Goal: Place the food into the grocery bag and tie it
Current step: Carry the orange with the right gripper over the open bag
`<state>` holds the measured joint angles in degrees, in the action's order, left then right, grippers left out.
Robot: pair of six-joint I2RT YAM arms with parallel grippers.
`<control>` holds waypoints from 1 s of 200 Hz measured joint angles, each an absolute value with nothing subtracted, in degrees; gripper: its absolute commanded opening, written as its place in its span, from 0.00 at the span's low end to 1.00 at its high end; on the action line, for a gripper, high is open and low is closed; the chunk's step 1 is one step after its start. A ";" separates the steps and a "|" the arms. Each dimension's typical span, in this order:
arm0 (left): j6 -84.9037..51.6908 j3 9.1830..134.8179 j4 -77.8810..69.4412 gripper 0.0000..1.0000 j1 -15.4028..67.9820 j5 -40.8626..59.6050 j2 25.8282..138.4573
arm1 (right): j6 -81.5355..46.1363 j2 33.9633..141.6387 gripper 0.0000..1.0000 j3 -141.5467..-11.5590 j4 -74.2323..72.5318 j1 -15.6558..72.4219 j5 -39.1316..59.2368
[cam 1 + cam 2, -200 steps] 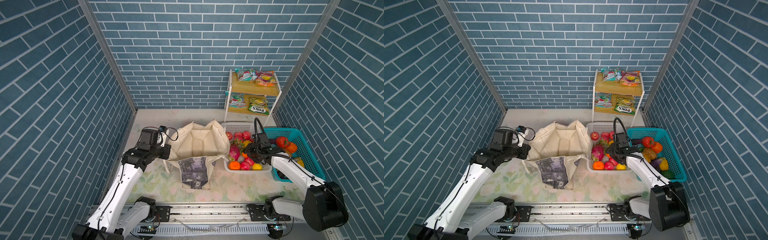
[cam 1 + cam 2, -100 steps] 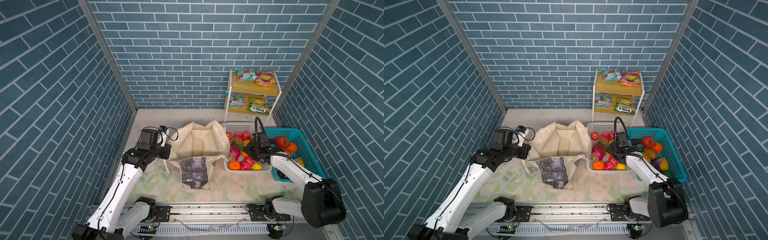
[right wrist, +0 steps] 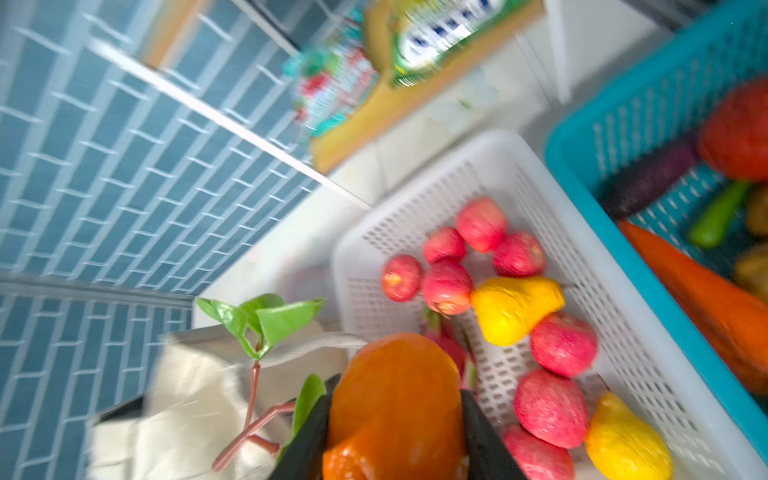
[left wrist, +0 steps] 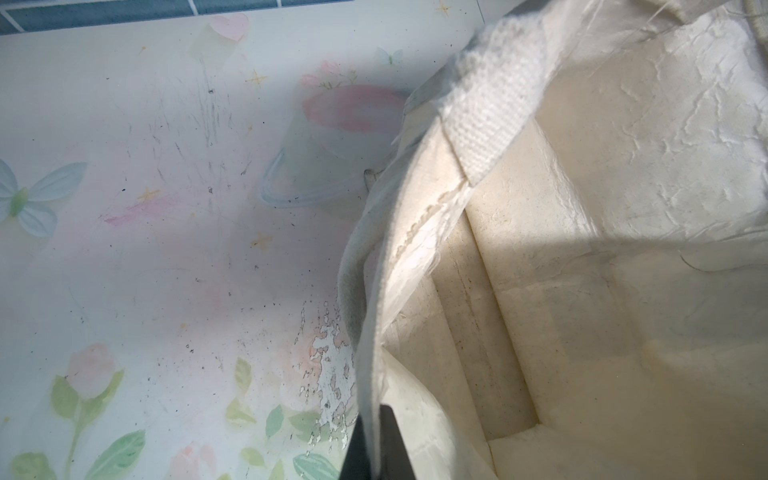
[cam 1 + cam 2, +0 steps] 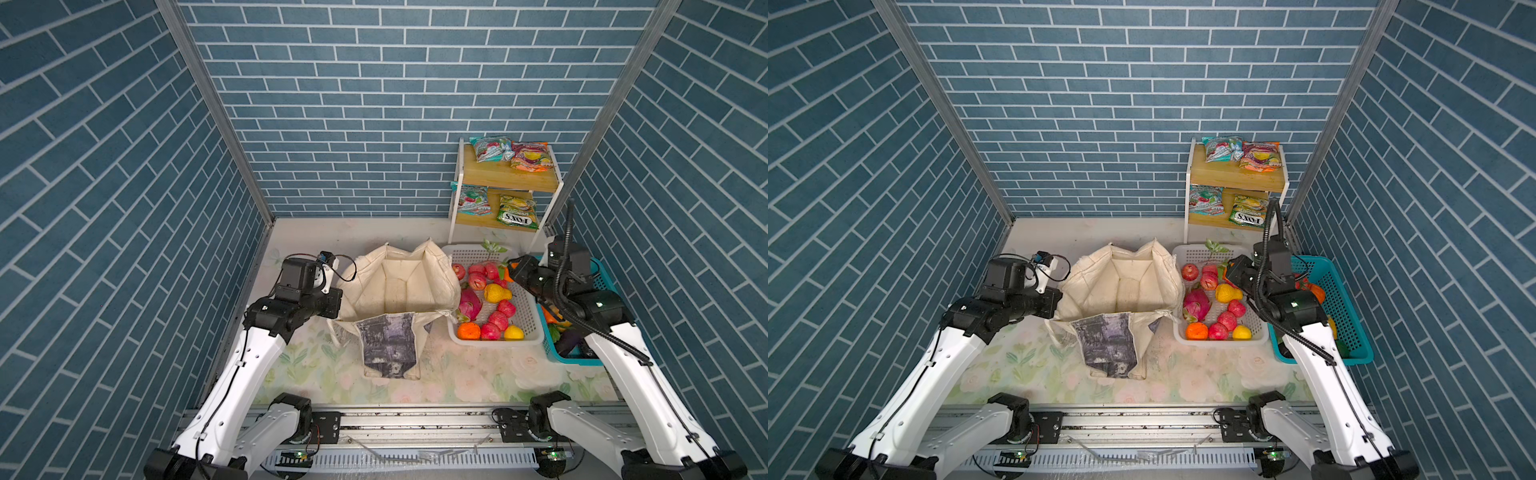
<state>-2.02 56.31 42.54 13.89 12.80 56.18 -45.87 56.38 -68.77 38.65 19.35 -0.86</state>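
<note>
The floral desk carries everything within reach of both arms. At its middle stands the grocery bag, a cream canvas tote with 1 grey printed panel folded down in front. Its mouth gapes wide and its cream floor shows bare, so I judge that no food is in it yet. It stands open because the left tool is clenched on the rim fabric at the bag's left side, the cloth pinched flat between 2 dark fingers. That grip props the soft wall up and spreads the opening for a drop from the other side.

The 2-tier shelf in the far right corner bears 4 snack packets, untouched. The teal basket of vegetables sits at the right edge, partly under the right arm. The white basket lies just beside the bag, so each transfer is short. Red apples, 2 yellow pears and a pink dragon fruit lie in it.

The right tool is grasping an orange across its middle, raised over the white basket and apart from the bag. The carry across to the open mouth looks like the step in hand. A green leafy sprig shows beside the orange; whether it is joined to it I cannot tell.
</note>
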 measured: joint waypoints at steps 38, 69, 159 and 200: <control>-2.11 56.31 42.52 0.00 13.89 13.08 55.94 | -39.83 62.74 0.27 -79.42 40.53 34.48 -1.23; -2.13 56.31 42.52 0.00 13.89 13.19 55.51 | -35.40 75.90 0.27 -86.24 41.65 44.53 -2.20; -2.13 56.29 42.50 0.00 13.89 13.15 55.51 | -31.05 95.79 0.28 -91.46 44.12 52.14 -0.75; -2.13 55.96 42.22 0.00 13.89 13.15 55.48 | -31.03 101.56 0.32 -94.26 43.24 52.56 0.25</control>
<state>-2.13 55.96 42.22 13.89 13.15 55.48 -31.03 101.56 -94.26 43.24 52.56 0.25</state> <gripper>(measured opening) 0.055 0.441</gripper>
